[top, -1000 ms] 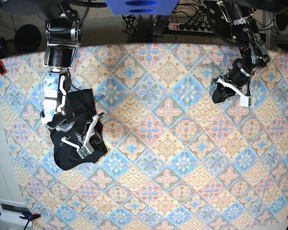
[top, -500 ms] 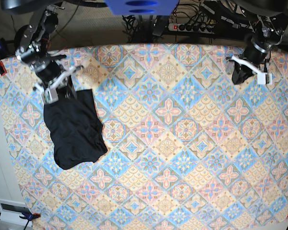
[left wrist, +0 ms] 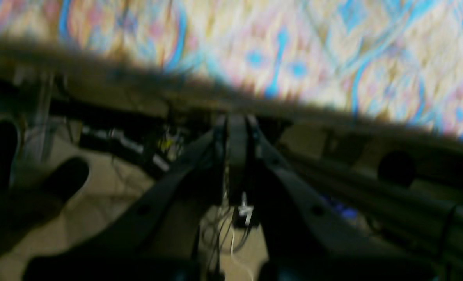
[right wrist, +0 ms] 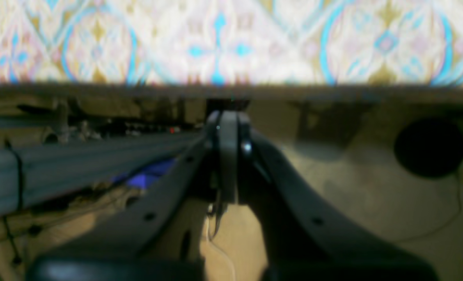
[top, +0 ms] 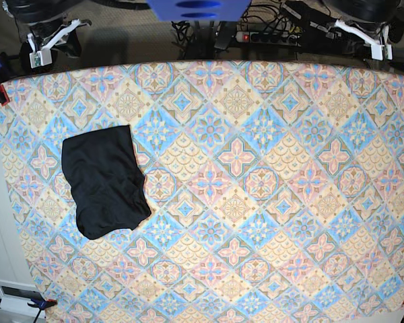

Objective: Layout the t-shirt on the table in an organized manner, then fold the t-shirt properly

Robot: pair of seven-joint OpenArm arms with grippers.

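Blur: both wrist views were smeared; floor clutter below the table (top: 256, 202) edge was unreadable.
Left hand (left wrist: 236, 128): fingers pressed together, holding nothing, beyond the table's far edge.
Right hand (right wrist: 227, 125): fingers pressed together, empty, off the far edge.
T-shirt (top: 104, 180): folded black bundle, lying near the table's right-arm end, well apart from both hands.

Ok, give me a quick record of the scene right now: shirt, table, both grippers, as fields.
t-shirt: black, folded into a compact bundle, lying on the table's left part in the base view
table: pastel diamond-tile cloth
left gripper: shut, holding nothing, beyond the table's far edge
right gripper: shut, holding nothing, beyond the far edge
contact with t-shirt: none
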